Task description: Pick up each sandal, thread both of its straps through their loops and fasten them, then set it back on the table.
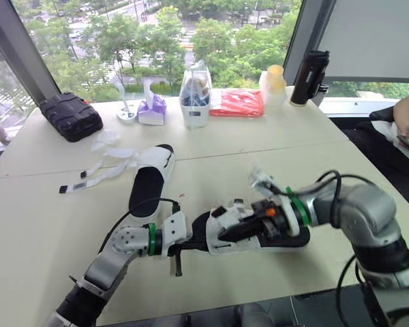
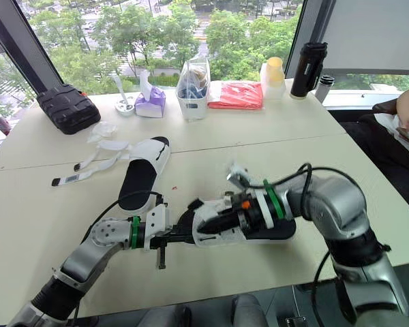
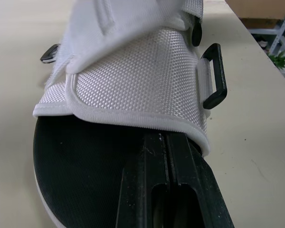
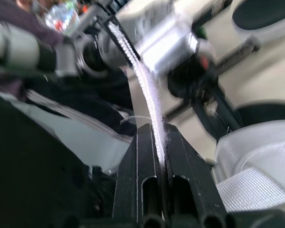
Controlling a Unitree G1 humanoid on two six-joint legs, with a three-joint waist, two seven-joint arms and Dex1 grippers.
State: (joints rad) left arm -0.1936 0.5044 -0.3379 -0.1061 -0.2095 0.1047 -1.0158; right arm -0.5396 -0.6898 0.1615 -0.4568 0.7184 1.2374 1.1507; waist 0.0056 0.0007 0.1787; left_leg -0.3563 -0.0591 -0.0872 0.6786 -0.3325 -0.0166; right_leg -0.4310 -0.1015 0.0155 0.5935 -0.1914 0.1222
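both arms bent inward at sandal (image 3: 133,85); right gripper (image 4: 157,135) pinching strap (image 4: 143,83); left gripper (image 3: 167,142) closed, tips on insole (image 3: 80,164).

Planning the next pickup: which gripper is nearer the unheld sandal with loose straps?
Left. The left gripper is just in front of the far sandal; the right gripper, pinching a strap, is farther right.

Beige table (image 1: 41,225) beside sunlit windows (image 1: 88,41)
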